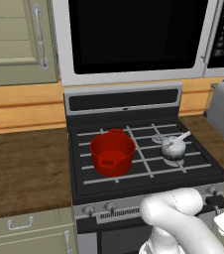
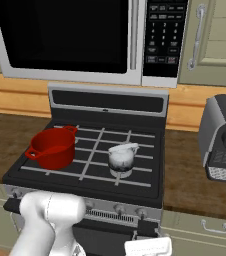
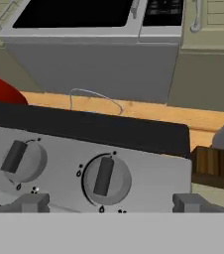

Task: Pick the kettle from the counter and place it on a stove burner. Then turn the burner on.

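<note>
Stove (image 1: 148, 179) holds the red pot (image 1: 112, 152) front-left and the kettle (image 1: 174, 147) on the front-right burner (image 2: 121, 173) — placing looks done, counter (image 1: 25, 168) bare of it. Left: turning the burner on. Gripper (image 3: 111, 202) sits low at the stove front, jaws wide apart, nothing held, straddling a knob (image 3: 105, 178) — not yet touching it.

1. Black cooktop (image 1: 148, 181) with pale grey grate bars: carries red pot (image 1: 112, 152) at front left and kettle (image 1: 174, 147) on the front right stove burner (image 2: 121, 172).
2. Counter (image 1: 25, 168), dark wood grain, flanking the stove: carries grey coffee machine (image 2: 222, 137) on right stretch.
</note>
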You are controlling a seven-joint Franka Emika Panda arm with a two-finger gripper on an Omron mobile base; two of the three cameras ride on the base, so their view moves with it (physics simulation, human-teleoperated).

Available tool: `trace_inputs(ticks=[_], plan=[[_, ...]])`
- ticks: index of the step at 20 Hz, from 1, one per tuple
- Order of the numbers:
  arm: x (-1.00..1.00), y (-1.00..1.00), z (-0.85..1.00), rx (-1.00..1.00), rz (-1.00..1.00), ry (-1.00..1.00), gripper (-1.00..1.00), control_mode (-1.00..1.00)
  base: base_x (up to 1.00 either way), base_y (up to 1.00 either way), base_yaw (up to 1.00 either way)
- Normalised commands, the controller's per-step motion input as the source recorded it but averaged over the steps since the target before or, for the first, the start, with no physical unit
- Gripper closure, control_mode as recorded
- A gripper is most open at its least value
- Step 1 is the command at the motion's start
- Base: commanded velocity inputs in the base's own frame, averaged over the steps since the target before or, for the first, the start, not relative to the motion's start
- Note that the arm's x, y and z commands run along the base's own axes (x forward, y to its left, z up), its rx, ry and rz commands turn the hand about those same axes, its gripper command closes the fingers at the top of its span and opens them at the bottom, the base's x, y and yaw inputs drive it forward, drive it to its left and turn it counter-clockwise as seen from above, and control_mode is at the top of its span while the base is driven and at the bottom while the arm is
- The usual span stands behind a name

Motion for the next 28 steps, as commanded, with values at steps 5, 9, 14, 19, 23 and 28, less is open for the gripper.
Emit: trace_inputs(ticks=[5, 9, 14, 19, 23, 28], plan=[[0.45, 0.00, -0.26, 0.00, 0.00, 0.00, -1.00, -1.00, 0.00, 0.00, 0.00], [0.51, 0.00, -0.11, 0.00, 0.00, -0.01, -1.00, -1.00, 0.00, 0.00, 0.00], [0.22, -0.01, 0.03, 0.01, 0.00, -0.01, -1.00, -1.00, 0.00, 0.00, 0.00], [-0.05, 0.05, 0.52, 0.03, -0.02, -0.10, -1.00, -1.00, 0.00, 0.00, 0.00], [0.07, 0.12, 0.35, 0.00, 0.00, 0.05, -1.00, -1.00, 0.00, 0.00, 0.00], [0.00, 0.08, -0.11, 0.00, 0.00, 0.02, -1.00, -1.00, 0.00, 0.00, 0.00]])
